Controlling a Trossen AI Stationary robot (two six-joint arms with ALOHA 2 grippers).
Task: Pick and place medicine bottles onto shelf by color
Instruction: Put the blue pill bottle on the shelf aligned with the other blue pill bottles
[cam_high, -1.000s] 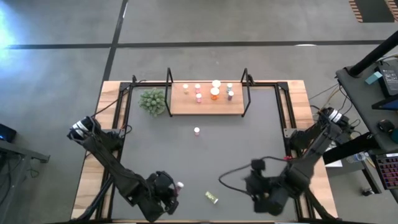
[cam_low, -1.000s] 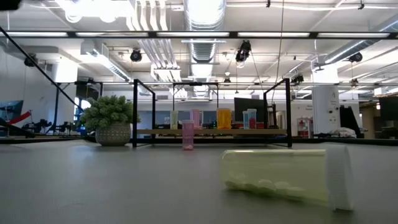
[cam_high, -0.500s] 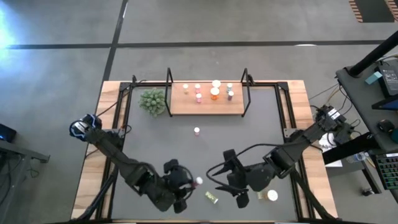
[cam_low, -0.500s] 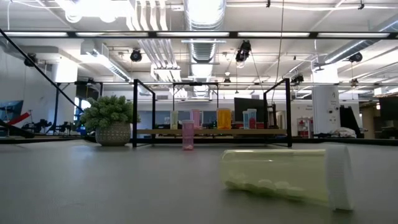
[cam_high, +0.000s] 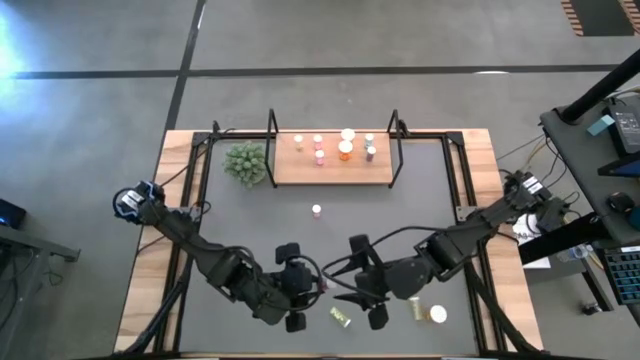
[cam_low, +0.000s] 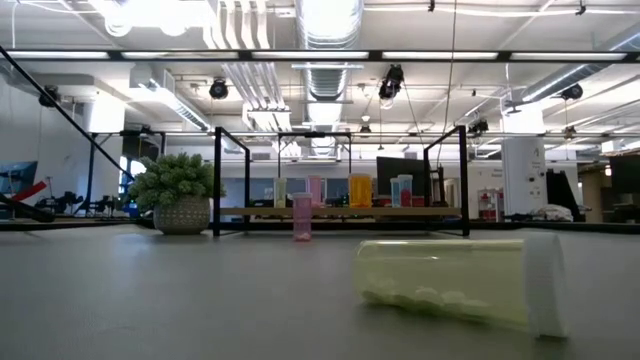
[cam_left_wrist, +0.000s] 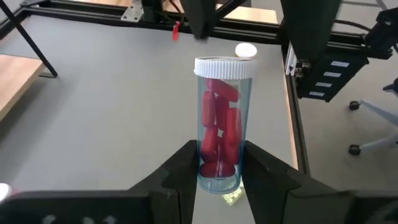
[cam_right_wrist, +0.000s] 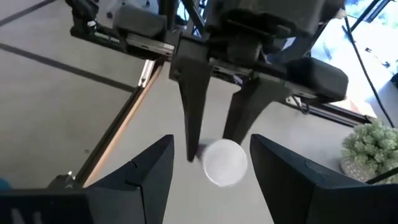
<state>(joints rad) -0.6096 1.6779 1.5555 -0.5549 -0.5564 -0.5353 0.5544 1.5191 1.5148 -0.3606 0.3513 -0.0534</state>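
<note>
The clear bottle (cam_left_wrist: 221, 124) at the frame's centre holds red capsules under a white ribbed cap (cam_left_wrist: 224, 66). A pale yellow-green bottle (cam_low: 455, 280) lies lower right on the grey mat (cam_low: 150, 300). The green plant (cam_low: 180, 180) sits left in a speckled pot (cam_low: 182, 216).

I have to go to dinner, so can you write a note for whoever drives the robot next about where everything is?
Left gripper: shut on a red-pill bottle, above the mat's front.
Right gripper: open, facing it, fingers either side of the bottle's cap, seemingly not touching.
Done: several bottles stand on the shelf.
Left: the held bottle, a pink bottle upright mid-mat, a yellow-green bottle lying at the front, two more bottles near the right arm.
</note>
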